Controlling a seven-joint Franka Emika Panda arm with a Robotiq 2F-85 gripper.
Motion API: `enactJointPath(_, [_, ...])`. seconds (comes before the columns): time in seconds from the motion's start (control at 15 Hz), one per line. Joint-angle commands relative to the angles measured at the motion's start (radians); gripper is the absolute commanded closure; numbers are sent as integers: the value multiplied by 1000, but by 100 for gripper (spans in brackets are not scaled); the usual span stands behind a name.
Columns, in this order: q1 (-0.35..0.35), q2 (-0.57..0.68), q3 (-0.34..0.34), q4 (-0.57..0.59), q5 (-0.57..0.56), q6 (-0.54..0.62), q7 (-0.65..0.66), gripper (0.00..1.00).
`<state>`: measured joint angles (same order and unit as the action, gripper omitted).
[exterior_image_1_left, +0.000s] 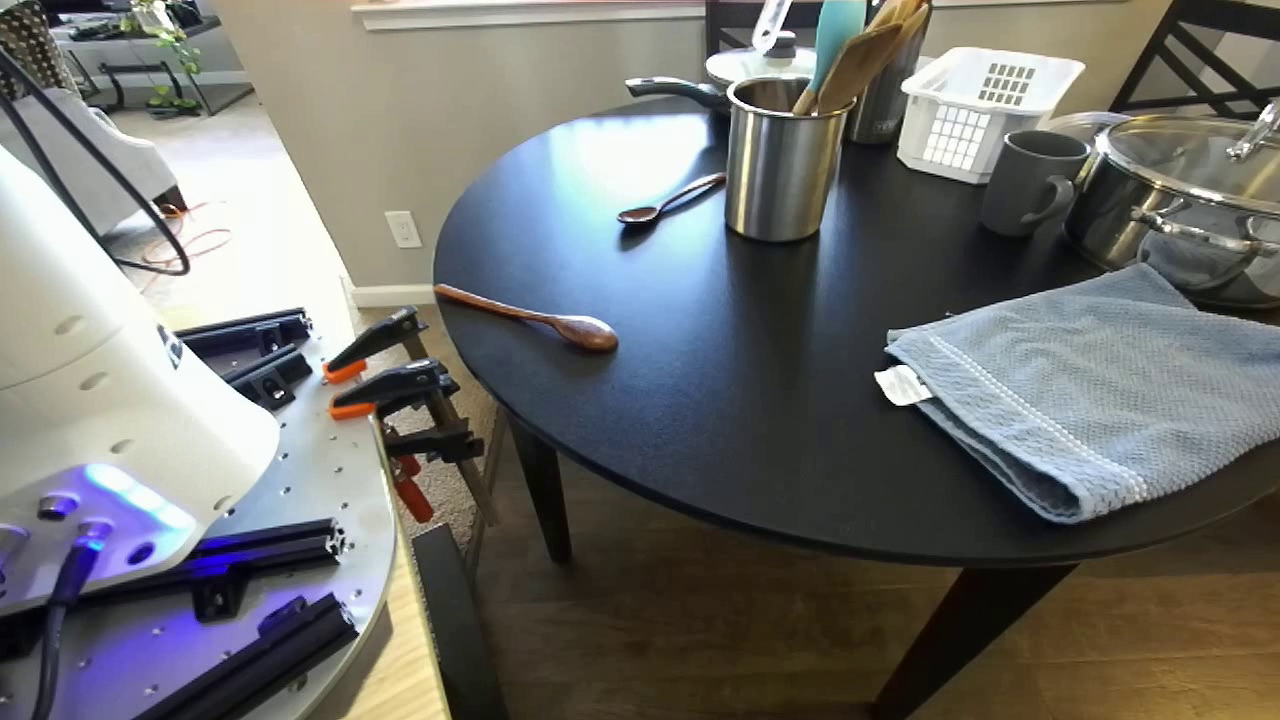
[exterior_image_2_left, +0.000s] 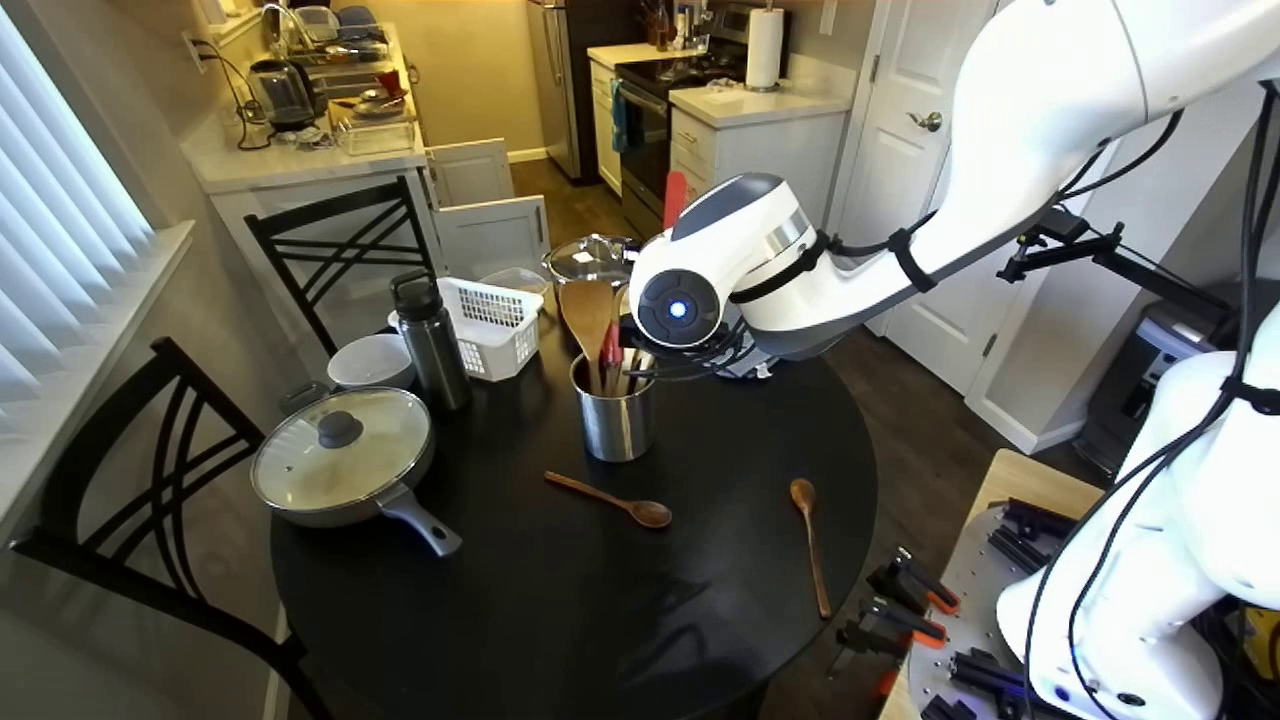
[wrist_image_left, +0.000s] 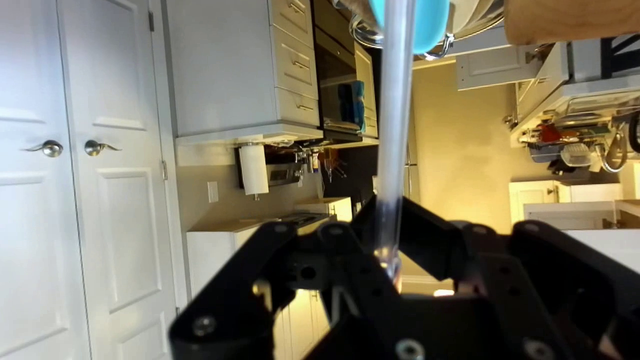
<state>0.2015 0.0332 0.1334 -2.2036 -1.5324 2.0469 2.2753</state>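
Observation:
In the wrist view, which stands upside down, my gripper (wrist_image_left: 388, 222) is shut on a clear handle (wrist_image_left: 395, 100). The free end of the clear handle (exterior_image_1_left: 771, 25) hangs at the top of an exterior view, apart from the steel utensil holder (exterior_image_1_left: 780, 170). A red blade (exterior_image_2_left: 675, 198) rises above the arm's end in an exterior view and may be the same tool's head. The holder carries wooden utensils (exterior_image_1_left: 862, 60) and a turquoise one (exterior_image_1_left: 838, 40), close to my gripper. The arm hides the fingers in an exterior view.
Two wooden spoons (exterior_image_2_left: 650, 514) (exterior_image_2_left: 802, 495) lie on the round black table (exterior_image_1_left: 700, 400). Around the holder stand a lidded pan (exterior_image_2_left: 345, 450), a steel bottle (exterior_image_2_left: 432, 345), a white basket (exterior_image_1_left: 955, 135), a grey mug (exterior_image_1_left: 1025, 185) and a large pot (exterior_image_1_left: 1150, 190). A blue towel (exterior_image_1_left: 1080, 390) lies near the edge.

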Motion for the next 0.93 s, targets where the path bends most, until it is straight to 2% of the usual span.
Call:
enactJointPath(0.0, [-5, 88, 18, 59, -63, -69, 63, 98])
enactJointPath(0.47, [3, 172, 35, 109, -66, -125, 77, 98])
enactJointPath(0.87, [-3, 177, 50, 110, -29, -86, 69, 98])
